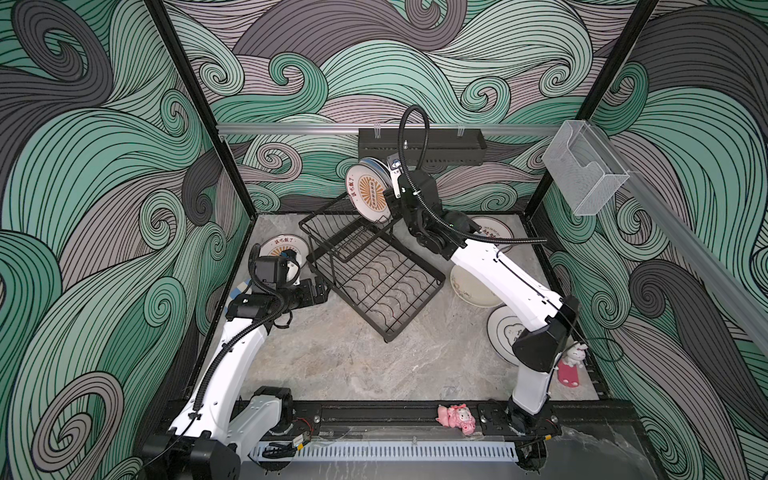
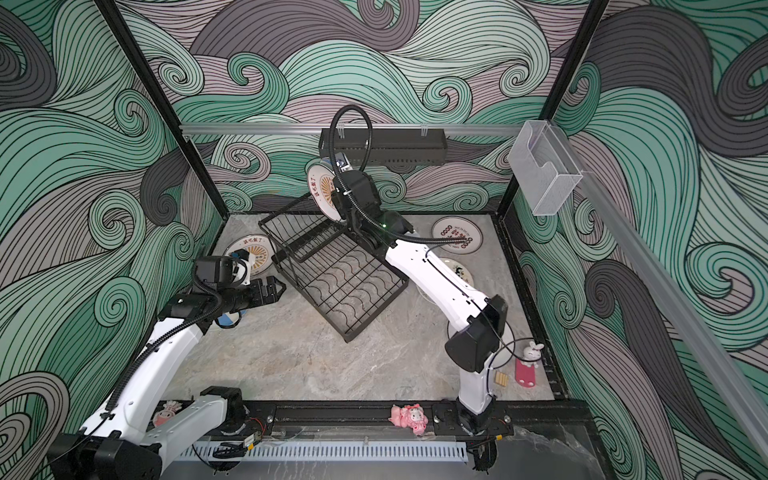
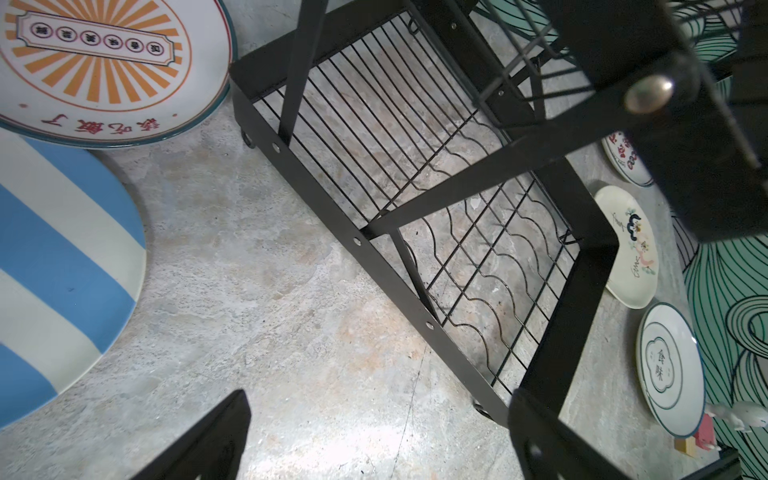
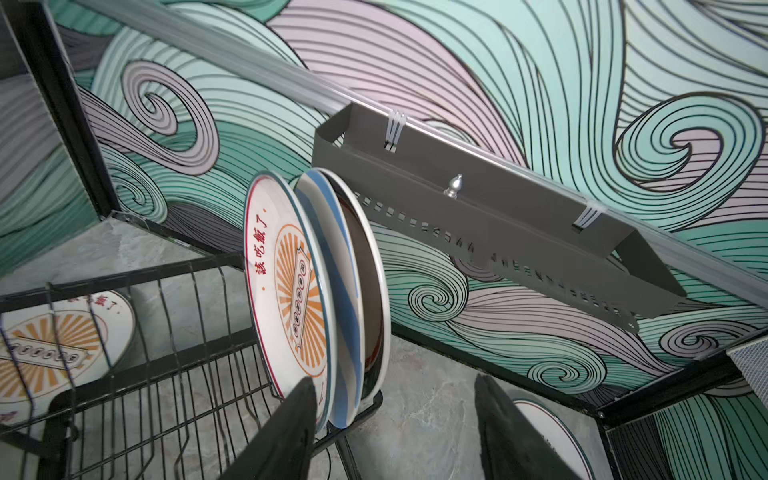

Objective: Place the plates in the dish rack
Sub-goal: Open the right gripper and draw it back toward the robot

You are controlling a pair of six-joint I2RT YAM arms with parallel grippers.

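Marble floor (image 1: 353,365) | dish rack (image 1: 374,282) holds perhaps three plates (image 4: 291,291) upright | wall tray (image 4: 498,232) behind | right hand (image 4: 399,440) spread | left hand (image 3: 374,449) spread

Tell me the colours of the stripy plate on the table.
Blue and cream; the plate shows best in the left wrist view.

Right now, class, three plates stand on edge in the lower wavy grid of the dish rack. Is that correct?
No. The three plates stand on edge in the raised basket of the dish rack, not in its lower wavy grid. The right wrist view shows them there.
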